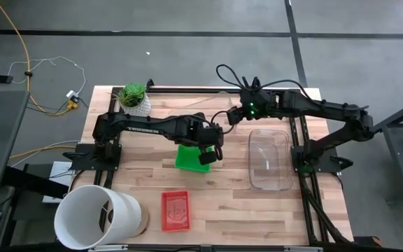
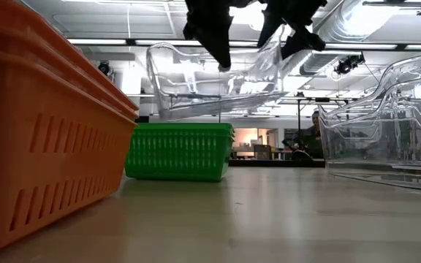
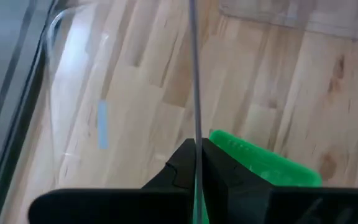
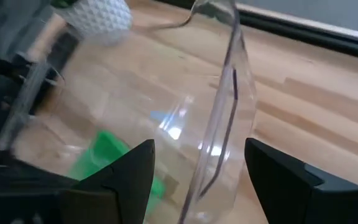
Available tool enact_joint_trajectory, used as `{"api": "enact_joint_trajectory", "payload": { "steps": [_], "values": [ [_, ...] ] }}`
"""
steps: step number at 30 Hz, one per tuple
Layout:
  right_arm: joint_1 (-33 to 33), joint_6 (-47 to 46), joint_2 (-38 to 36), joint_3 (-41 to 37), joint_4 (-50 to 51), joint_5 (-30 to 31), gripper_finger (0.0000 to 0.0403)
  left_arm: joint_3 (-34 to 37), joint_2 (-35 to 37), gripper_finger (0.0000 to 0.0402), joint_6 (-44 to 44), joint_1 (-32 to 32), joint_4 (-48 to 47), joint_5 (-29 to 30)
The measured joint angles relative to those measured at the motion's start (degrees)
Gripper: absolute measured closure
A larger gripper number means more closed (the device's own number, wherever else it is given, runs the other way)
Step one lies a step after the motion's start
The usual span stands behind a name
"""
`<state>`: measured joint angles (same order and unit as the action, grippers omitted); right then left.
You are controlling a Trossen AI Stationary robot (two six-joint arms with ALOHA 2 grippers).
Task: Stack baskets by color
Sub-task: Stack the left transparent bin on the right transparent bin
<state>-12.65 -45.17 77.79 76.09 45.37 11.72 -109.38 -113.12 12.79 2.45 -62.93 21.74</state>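
A clear basket [image 2: 210,80] hangs tilted in the air above the green basket [image 1: 187,157], which rests on its base on the table. My left gripper [image 1: 207,152] is shut on the clear basket. My right gripper [image 1: 233,115] is at the lifted basket's far right side. It is open, and its fingers [image 4: 135,168] stand on either side of the clear wall [image 4: 229,93] without touching it. A second clear basket [image 1: 269,159] sits on the table at the right. A red basket [image 1: 175,210] lies near the front edge. My left gripper pinches the thin clear wall [image 3: 195,99] of the lifted basket between its two fingers [image 3: 179,165]. It comes from above, slanting down. The basket is lifted clear of the table and hangs tilted over the green basket [image 2: 180,150].
A white bucket [image 1: 96,217] stands upright at the front left corner. A small potted plant [image 1: 135,98] stands at the far left. Bare wood shows between the red basket and the resting clear basket.
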Motion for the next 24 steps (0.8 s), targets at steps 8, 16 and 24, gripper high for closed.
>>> {"api": "enact_joint_trajectory", "payload": {
  "steps": [8, 16, 24],
  "values": [
    [-2.13, 0.00, 2.83, 0.00, 5.91, -0.72, 0.0208, 0.04, 0.02, 0.0401, -5.80, -0.77, 5.61, -1.78],
    [-2.24, 0.67, 2.81, -0.04, 6.77, 1.55, 0.0376, 0.04, 0.02, 0.0401, -5.71, -1.00, 7.18, -1.42],
    [-3.49, 3.06, 1.98, -0.04, 7.53, 3.95, 0.0399, -4.20, 0.02, 0.0358, -4.57, 0.21, 6.39, -4.33]
  ]
}}
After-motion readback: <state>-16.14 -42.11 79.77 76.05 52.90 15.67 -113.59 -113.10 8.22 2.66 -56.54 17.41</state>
